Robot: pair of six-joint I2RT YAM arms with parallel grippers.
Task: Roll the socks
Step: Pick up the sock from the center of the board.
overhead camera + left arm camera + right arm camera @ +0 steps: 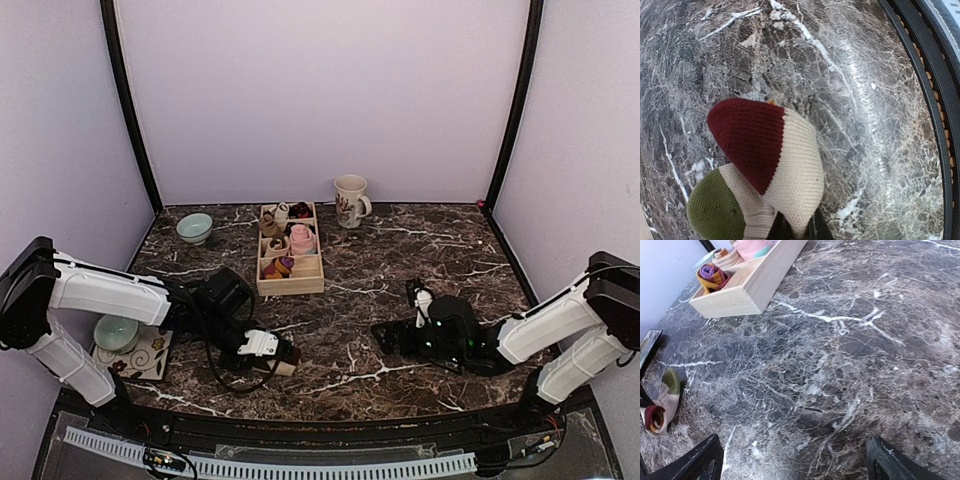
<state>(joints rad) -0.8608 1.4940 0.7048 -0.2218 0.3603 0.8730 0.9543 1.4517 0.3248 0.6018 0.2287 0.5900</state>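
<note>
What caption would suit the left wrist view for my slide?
Cream socks, one maroon-toed, one green-toed, gripped by the left hand, dark marble table behind.

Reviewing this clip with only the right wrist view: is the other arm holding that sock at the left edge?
Observer: Yes. The left wrist view shows the left gripper shut on the beige part of the socks.
Operator: Socks, plural?
Observer: Two, overlapping: a maroon-toed sock partly covers a green-toed sock.
Operator: Anything beyond the wooden box?
Observer: In the top view, a mug stands behind it, near the back wall.
</note>
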